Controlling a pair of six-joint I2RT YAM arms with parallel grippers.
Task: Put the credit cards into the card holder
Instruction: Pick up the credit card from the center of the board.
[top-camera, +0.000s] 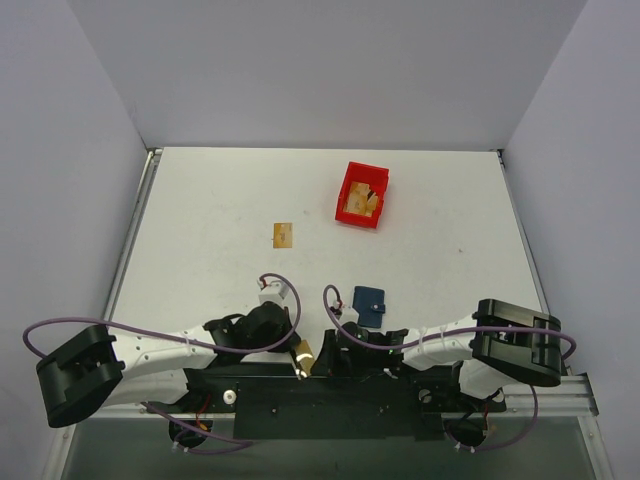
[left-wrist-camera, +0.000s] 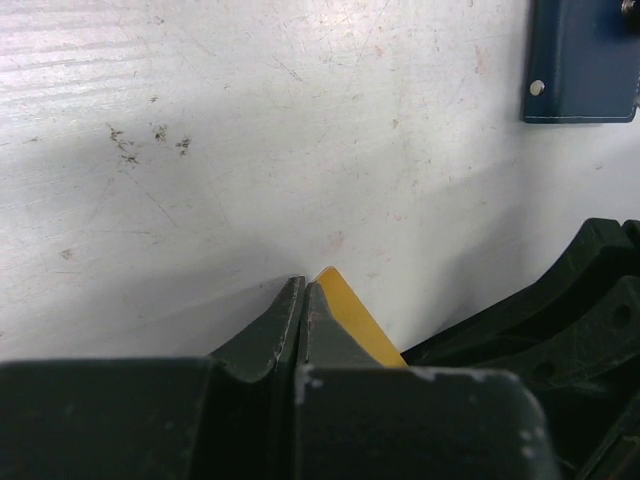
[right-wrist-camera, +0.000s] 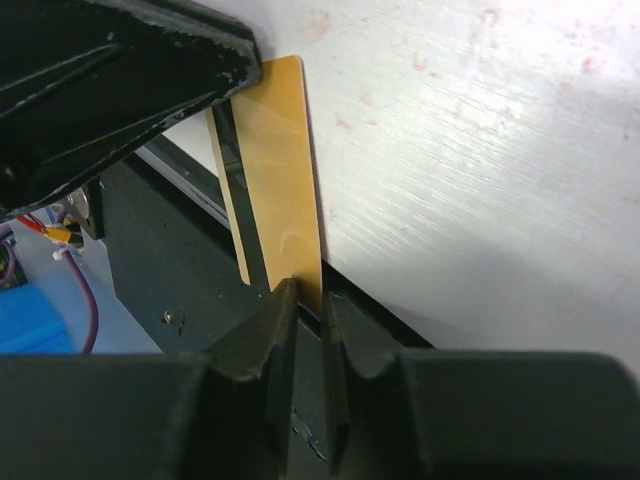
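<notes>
Tan-gold striped card, dark band along one edge, held up on edge at the front, plain card lying flat farther back, navy card holder closed, flat, snap up.

The left fingers and right fingers are matte black wedges with pale scuffs along their edges. Behind them, the left arm and right arm wear white shells with black joints, bulky black end blocks and looping purple cables.
</notes>
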